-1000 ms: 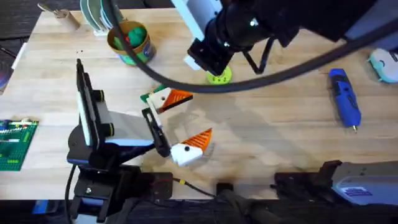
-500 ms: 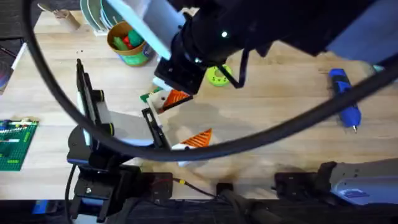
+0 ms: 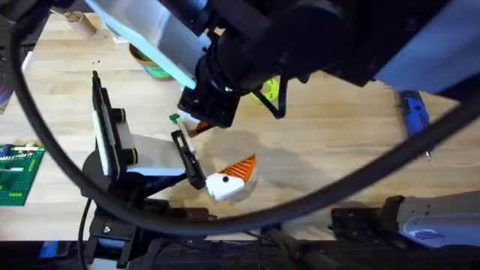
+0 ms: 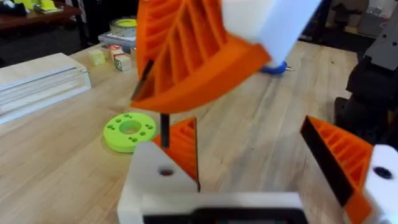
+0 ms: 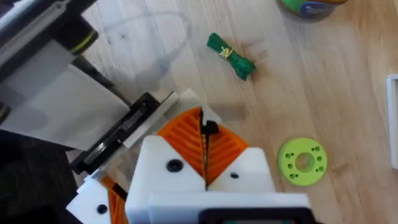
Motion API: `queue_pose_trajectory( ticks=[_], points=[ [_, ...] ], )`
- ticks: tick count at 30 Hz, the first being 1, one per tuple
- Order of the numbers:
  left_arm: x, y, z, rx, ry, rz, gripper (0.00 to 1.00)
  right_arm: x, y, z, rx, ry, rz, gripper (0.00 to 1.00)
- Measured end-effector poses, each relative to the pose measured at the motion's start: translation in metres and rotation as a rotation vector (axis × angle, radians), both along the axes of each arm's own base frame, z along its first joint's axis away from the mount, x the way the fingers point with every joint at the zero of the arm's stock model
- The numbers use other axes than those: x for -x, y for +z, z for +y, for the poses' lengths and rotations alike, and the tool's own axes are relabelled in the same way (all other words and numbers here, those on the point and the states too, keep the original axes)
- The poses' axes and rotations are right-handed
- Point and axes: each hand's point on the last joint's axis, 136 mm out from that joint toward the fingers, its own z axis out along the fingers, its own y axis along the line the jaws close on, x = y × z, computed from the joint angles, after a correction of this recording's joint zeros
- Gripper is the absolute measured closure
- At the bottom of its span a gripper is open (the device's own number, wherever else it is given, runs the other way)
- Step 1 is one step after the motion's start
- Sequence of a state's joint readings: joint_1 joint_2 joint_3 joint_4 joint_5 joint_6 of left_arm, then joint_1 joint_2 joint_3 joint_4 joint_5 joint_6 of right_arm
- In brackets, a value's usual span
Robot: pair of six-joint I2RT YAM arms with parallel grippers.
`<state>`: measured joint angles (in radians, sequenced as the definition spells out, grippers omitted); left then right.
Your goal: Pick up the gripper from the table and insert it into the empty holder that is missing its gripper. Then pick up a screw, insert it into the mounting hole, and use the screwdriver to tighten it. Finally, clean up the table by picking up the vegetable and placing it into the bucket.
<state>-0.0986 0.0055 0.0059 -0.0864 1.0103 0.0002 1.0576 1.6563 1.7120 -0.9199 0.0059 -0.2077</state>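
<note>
A pale wooden table (image 3: 330, 150) carries the scene. The right arm (image 3: 300, 37) looms dark across the middle. Its right gripper (image 5: 204, 140) is pressed closed, a small black screw (image 5: 209, 129) pinched at the tips, just above the left gripper (image 4: 249, 149), which gapes wide and grips nothing. The orange gripper tip (image 4: 183, 143) sits against the white holder (image 4: 155, 180). The screwdriver (image 3: 414, 120) lies far right, the bucket (image 3: 154, 69) at the back, and the vegetable (image 5: 230, 55) near it.
</note>
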Motion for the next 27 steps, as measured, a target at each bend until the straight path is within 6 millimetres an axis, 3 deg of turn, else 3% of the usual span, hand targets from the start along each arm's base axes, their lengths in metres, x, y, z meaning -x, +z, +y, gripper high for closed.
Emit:
queue_pose_trajectory(
  ticks=[27],
  points=[
    [0.000,0.000,0.000,0.000,0.000,0.001,0.008,-0.001,-0.022,0.002,0.058,0.003,0.032,0.995]
  ],
)
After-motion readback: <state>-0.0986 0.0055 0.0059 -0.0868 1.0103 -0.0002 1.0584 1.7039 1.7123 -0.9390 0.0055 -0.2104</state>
